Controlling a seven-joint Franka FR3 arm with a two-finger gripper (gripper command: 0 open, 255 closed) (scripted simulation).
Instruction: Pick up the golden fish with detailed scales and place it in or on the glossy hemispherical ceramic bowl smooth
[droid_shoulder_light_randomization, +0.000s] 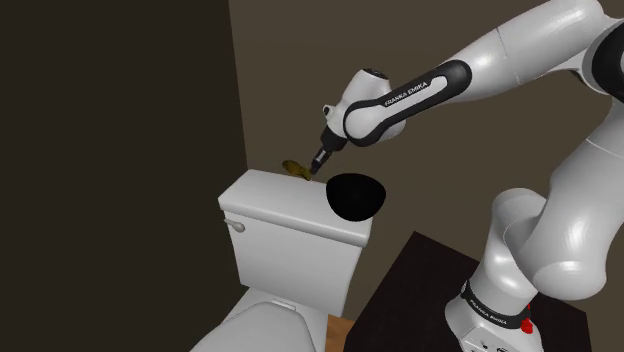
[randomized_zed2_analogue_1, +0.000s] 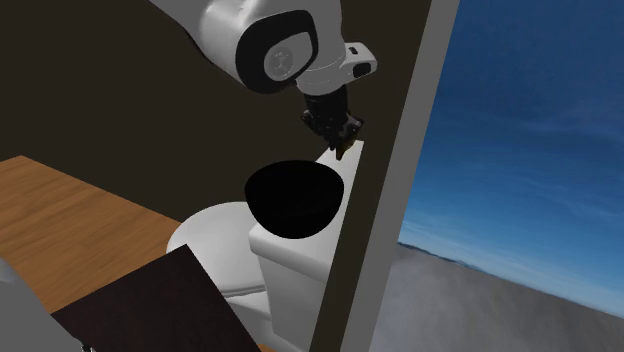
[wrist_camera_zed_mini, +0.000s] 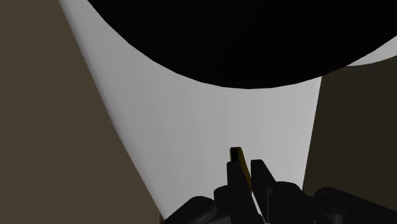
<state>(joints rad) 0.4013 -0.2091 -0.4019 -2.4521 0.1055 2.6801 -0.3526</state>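
Black bowl (droid_shoulder_light_randomization: 355, 195) on toilet tank lid (droid_shoulder_light_randomization: 270, 195), contents indiscernible. Gripper (droid_shoulder_light_randomization: 317, 167) narrow, clamped on golden fish (droid_shoulder_light_randomization: 292, 165) at bowl's 10 o'clock, shoulder view.

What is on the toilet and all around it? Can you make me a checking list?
Surface: white toilet tank lid, with bare lid between the fish and the bowl.
Job's things: golden fish at the lid's far end; black bowl on the lid's end nearer the stand, with nothing seen in it.
Clutter: nothing seen.
Grippers: the hand is down at the fish, its fingers clasping the fish.
Cables: nothing seen.
Surroundings: dark walls, wooden floor, dark stand, and blue sky past the wall's edge.
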